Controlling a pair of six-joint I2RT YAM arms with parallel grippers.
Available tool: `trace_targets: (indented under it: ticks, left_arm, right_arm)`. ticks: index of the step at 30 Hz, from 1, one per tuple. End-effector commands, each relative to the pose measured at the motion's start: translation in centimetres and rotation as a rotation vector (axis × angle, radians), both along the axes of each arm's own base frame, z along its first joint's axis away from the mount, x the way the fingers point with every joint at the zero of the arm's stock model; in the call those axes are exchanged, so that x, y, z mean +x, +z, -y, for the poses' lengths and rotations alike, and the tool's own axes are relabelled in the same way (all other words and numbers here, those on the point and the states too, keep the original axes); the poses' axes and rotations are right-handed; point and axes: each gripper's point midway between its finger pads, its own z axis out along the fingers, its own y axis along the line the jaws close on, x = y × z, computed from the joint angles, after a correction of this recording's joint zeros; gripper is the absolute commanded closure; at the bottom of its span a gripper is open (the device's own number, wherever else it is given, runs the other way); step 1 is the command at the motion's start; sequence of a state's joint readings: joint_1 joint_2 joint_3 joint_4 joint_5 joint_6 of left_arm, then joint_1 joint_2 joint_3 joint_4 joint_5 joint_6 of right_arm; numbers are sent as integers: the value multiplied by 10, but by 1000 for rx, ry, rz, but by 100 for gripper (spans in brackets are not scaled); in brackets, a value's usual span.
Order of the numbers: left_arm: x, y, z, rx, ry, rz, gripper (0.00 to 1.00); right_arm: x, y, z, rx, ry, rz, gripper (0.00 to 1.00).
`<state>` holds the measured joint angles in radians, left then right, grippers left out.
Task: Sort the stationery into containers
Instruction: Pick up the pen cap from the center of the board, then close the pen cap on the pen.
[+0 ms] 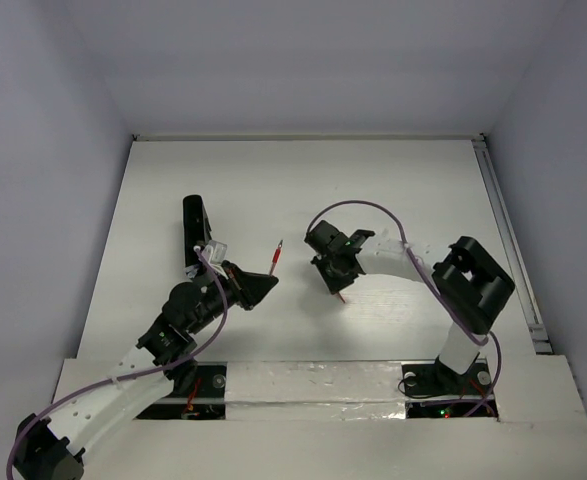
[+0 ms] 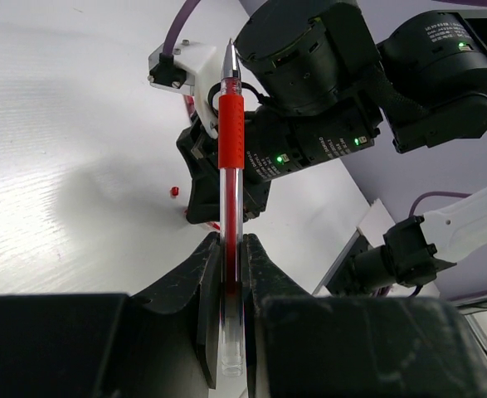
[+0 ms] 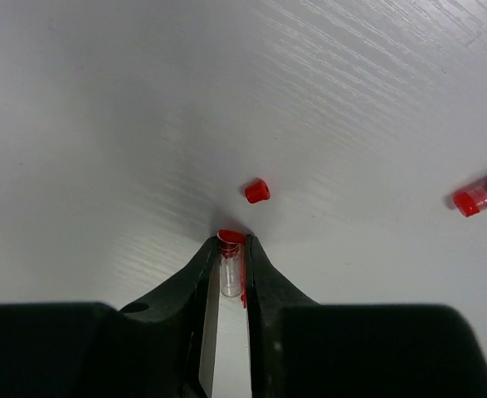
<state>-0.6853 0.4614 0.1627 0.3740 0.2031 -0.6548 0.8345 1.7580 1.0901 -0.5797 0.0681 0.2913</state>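
My left gripper (image 1: 269, 282) (image 2: 231, 249) is shut on a red-and-white pen (image 2: 231, 133), held above the table with its bare tip (image 1: 279, 246) pointing away. My right gripper (image 1: 337, 284) (image 3: 231, 242) points down at the table, its fingertips pressed on either side of a short clear pen cap (image 3: 231, 264) with a red end. A tiny red piece (image 3: 257, 191) (image 2: 174, 191) lies loose on the table just beyond those fingertips. The long black box (image 1: 195, 230) stands behind the left gripper.
Another red-ended pen (image 3: 482, 194) lies on the table at the right edge of the right wrist view. The right arm's wrist (image 2: 326, 108) fills the space just beyond the held pen. A metal rail (image 1: 508, 240) runs along the table's right side.
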Motion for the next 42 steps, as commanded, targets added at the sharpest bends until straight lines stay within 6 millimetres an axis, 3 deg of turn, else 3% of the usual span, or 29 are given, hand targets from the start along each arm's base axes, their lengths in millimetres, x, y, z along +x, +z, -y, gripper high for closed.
trace_targets:
  ticks: [1,4,8,12,13,15,16,18,19,22,25,28,42]
  left_arm:
    - [2,17,0,-23,8,49,100]
    - [2,16,-1,-22,9,48,100]
    - [2,15,-1,-23,9,45,100]
    - [2,15,0,-24,8,44,100]
    - [2,15,0,-25,8,45,100]
    - [2,18,0,-30,8,51,100]
    - [2,19,0,-32,6,53,100]
    - [2,24,0,-38,6,61,100]
    - [2,26,0,-40,9,66,100]
    - [2,29,-1,-48,12,71,100]
    - [2,31,-2,-54,16,73,100]
    - [2,34,-1,-61,13,79,100]
    - [7,45,-1,-61,28,107,100]
  right_arm:
    - [-8,-17,11,-97,-11,-23,84]
    - [-9,-14,9,-91,-16,-14,94]
    - [-3,19,-7,24,-24,41,97]
    - [16,83,-33,219,-43,185,100]
    - [27,110,-41,296,-56,263,100]
    - [38,140,-53,406,-85,340,100]
    - [47,173,-66,529,-106,413,100]
    - [52,202,-78,648,-117,463,100]
    - [58,227,-86,746,-140,507,100]
    - [67,266,-98,896,-162,585,100]
    - [73,287,-104,993,-200,617,100]
    - [79,292,-109,1065,-249,615,100]
    - [75,287,-121,1175,-277,552,100]
